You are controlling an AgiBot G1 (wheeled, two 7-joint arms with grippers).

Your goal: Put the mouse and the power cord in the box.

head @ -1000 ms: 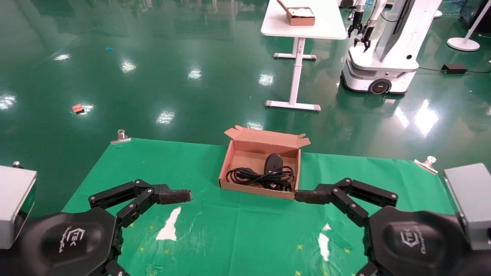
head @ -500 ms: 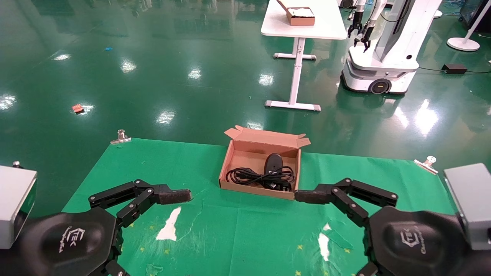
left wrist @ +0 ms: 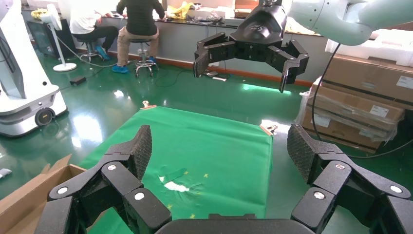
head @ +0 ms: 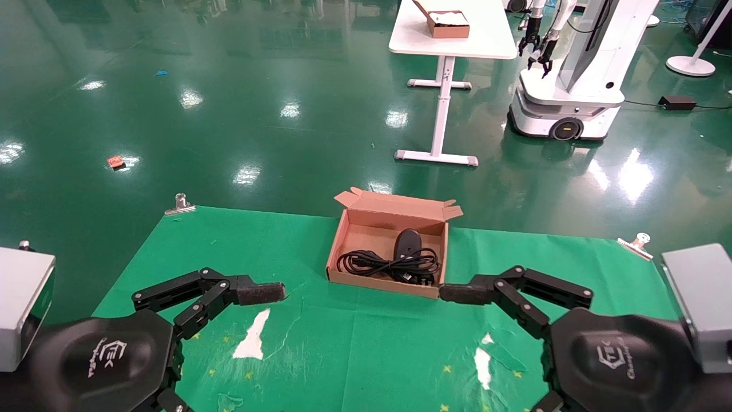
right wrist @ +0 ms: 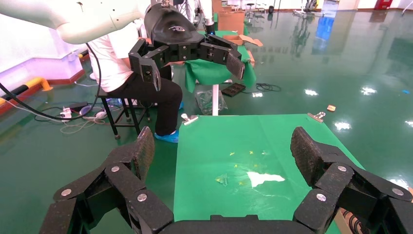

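Observation:
The brown cardboard box point(head: 337, 252) stands open at the far middle of the green cloth, its lid flap folded back. Inside it lies the black mouse point(head: 407, 242), with the looped black power cord point(head: 377, 264) in front of it. My left gripper point(left wrist: 221, 146) hovers open and empty near the table's front left; its upper finger point(head: 260, 293) points toward the box. On the front right my right gripper point(right wrist: 225, 148) is open and empty too, one finger point(head: 460, 293) close to the box's near right corner. A corner of the box point(left wrist: 29, 195) shows in the left wrist view.
The green cloth point(head: 354, 355) has torn white patches point(head: 251, 337) and is held by metal clips point(head: 180, 204) at its far corners. Beyond the table are a glossy green floor, a white table point(head: 452, 34) carrying another box, and a white robot point(head: 566, 91).

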